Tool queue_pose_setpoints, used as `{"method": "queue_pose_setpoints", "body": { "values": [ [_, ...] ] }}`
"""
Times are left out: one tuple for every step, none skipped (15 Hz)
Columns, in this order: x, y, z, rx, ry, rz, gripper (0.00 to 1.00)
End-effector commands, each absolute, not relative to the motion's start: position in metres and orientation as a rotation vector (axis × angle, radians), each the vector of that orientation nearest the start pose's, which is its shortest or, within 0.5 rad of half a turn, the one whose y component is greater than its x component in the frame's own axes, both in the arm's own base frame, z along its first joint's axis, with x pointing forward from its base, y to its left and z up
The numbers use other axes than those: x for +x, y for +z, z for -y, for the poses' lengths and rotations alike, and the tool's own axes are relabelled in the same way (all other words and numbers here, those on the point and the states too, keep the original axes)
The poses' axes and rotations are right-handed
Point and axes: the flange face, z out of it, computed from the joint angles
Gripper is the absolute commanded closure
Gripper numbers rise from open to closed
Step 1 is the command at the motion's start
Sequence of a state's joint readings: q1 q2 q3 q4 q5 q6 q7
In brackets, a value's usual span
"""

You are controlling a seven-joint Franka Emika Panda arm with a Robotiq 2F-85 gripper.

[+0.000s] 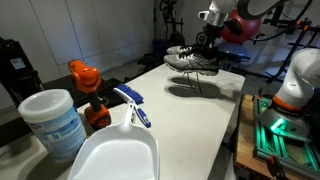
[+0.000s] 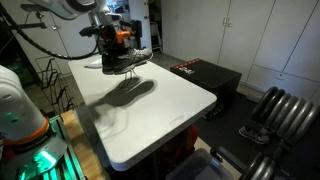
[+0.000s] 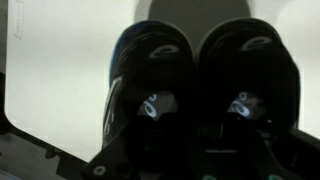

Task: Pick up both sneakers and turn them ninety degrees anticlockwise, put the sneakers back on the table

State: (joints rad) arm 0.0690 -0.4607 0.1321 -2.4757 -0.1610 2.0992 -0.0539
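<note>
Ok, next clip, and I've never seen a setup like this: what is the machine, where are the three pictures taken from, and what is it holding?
The machine is a single robot arm, steered remotely by a person. Two pictures come from cameras standing away from it, at different places around the long white table. The dark third one comes from a camera on the arm's wrist, looking down past its jaws. The jaws hold a pair of grey sneakers, lifted off the table: in an exterior view their shadow lies on the white top beneath them. The wrist view shows both side by side from above. In an exterior view, near the lens, are a white tub, an orange power drill and a white dustpan.
</note>
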Motion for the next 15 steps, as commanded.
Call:
{"method": "queue_pose_setpoints", "body": {
  "values": [
    [0.394, 0.47, -0.073, -3.245, -0.158, 0.862, 0.94],
    [0.394, 0.47, -0.071, -3.225, -0.151, 0.95, 0.94],
    [0.395, 0.471, -0.071, -3.208, -0.15, 1.035, 0.94],
    [0.401, 0.473, -0.068, -3.237, -0.16, 1.105, 0.88],
    [0.402, 0.461, -0.073, -3.227, -0.106, 0.965, 0.78],
    [0.403, 0.461, -0.071, -3.232, -0.102, 1.015, 0.78],
    [0.403, 0.462, -0.07, -3.234, -0.099, 1.038, 0.78],
    [0.403, 0.462, -0.07, -3.235, -0.097, 1.051, 0.78],
    [0.403, 0.462, -0.07, -3.234, -0.096, 1.059, 0.78],
    [0.403, 0.462, -0.07, -3.233, -0.096, 1.063, 0.78],
    [0.403, 0.462, -0.07, -3.233, -0.096, 1.064, 0.78],
    [0.403, 0.462, -0.07, -3.233, -0.096, 1.065, 0.95],
    [0.401, 0.462, -0.07, -3.269, -0.08, 1.152, 0.95],
    [0.401, 0.46, -0.07, -3.269, -0.071, 1.298, 0.95],
    [0.402, 0.456, -0.068, -3.246, -0.067, 1.385, 0.95]
  ]
}}
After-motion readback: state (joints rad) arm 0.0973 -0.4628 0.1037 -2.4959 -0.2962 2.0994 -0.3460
